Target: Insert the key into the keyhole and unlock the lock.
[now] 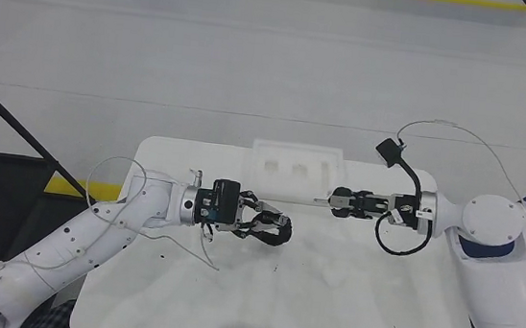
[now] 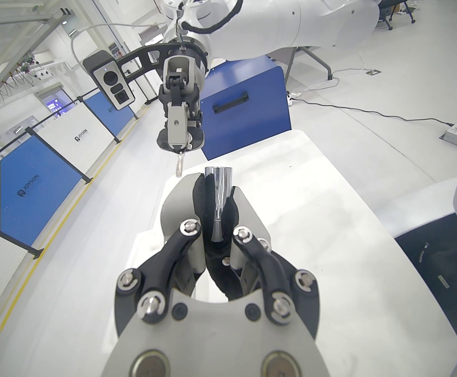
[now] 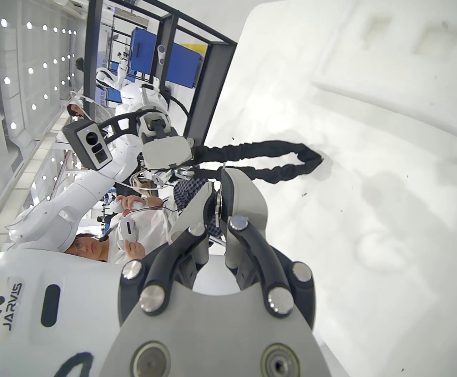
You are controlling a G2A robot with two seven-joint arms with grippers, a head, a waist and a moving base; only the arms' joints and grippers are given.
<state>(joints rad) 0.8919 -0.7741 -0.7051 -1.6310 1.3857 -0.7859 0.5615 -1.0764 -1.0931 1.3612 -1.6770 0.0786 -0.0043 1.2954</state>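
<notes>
Jaws clamped: left gripper (image 2: 214, 187) on black fabric-sleeved chrome-cylinder lock (image 2: 221, 200), right gripper (image 2: 180, 144) on silver key (image 2: 179, 166); we fear tip, beside left jaws, misses.

key (image 2: 179, 166) head hidden in jaws, lock (image 2: 220, 192) body apparently half-covered

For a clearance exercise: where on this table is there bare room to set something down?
Free: the near half of the table, up to the lock and key. Crowded: the middle, where the left gripper and right gripper hold them facing each other, by the foam tray at the far edge.
</notes>
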